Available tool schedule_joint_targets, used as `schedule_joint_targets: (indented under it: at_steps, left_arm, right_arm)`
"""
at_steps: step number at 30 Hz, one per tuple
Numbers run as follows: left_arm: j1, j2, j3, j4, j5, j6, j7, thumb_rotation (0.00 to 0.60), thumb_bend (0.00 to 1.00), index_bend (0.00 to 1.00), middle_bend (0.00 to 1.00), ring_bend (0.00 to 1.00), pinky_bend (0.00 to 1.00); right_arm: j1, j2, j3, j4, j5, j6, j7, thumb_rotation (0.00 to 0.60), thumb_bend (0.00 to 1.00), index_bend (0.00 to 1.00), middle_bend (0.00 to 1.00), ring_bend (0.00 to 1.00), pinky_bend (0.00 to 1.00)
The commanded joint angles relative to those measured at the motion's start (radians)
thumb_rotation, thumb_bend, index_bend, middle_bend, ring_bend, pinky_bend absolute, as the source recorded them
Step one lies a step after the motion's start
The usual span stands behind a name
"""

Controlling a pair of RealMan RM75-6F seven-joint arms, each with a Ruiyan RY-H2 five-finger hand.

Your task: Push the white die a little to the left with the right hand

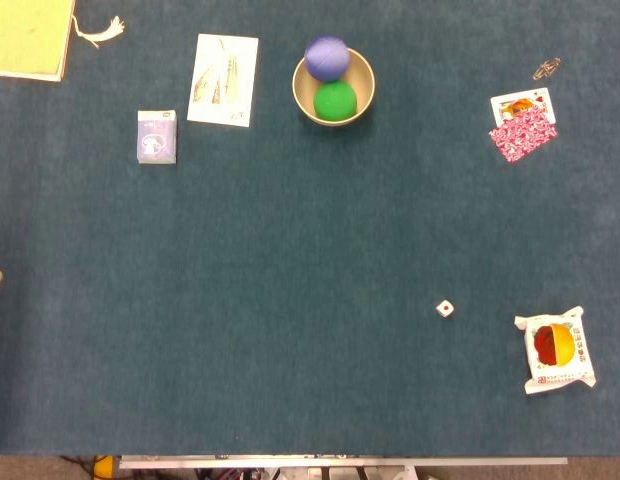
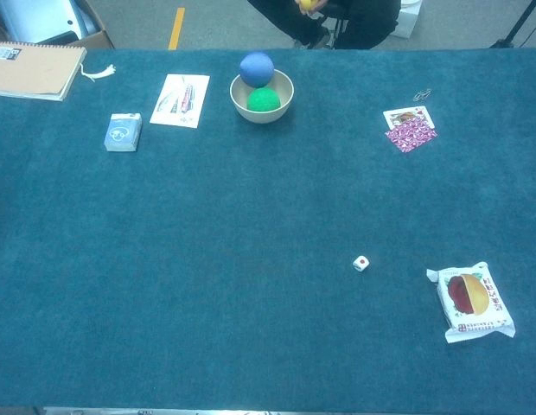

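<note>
I can see only a fingertip of my left hand in the head view and neither hand in the chest view, so I cannot tell whether the right hand is spread or curled, and nothing is being held anywhere I can see; I judge the push has not begun. Working outward from where that right hand should enter, at the lower right, the first thing it would meet is the snack packet, lying flat at about four o'clock from the white die and near it but apart. The die itself sits alone on the blue table at the lower right of the scene, a red pip facing up, touching nothing. That packet matters, I think, because the hand has to come down between it and the die, on the die's three o'clock side, to nudge it toward nine o'clock. The cloth toward nine o'clock is bare for a long way, so a small shove should meet nothing. Further out, at roughly one o'clock, playing cards lie overlapped with a clip beside them. Toward eleven o'clock a bowl holds a green ball with a purple ball perched on it, well clear of my path. Beyond that lie a leaflet, a small box and a yellow notebook.
</note>
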Motion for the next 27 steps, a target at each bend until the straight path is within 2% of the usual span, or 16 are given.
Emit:
schedule_joint_targets:
  at_steps: [1, 17, 27]
  left_arm:
    - [0.002, 0.001, 0.001, -0.004, 0.003, 0.005, 0.000, 0.600, 0.02, 0.40, 0.16, 0.08, 0.29]
    - [0.005, -0.002, -0.004, -0.004, -0.013, 0.008, 0.007, 0.600, 0.02, 0.40, 0.16, 0.08, 0.29]
    - [0.004, 0.003, 0.006, -0.010, 0.008, 0.006, -0.009, 0.600, 0.02, 0.40, 0.16, 0.08, 0.29]
  right_arm:
    - [0.001, -0.001, -0.002, 0.002, 0.002, -0.005, -0.001, 0.600, 0.45, 0.43, 0.36, 0.29, 0.29]
    - [0.012, 0.005, 0.002, 0.006, 0.015, -0.030, 0.017, 0.600, 0.44, 0.43, 0.36, 0.29, 0.29]
    - [0.005, -0.003, -0.016, -0.002, -0.010, -0.021, -0.004, 0.600, 0.45, 0.40, 0.36, 0.29, 0.29]
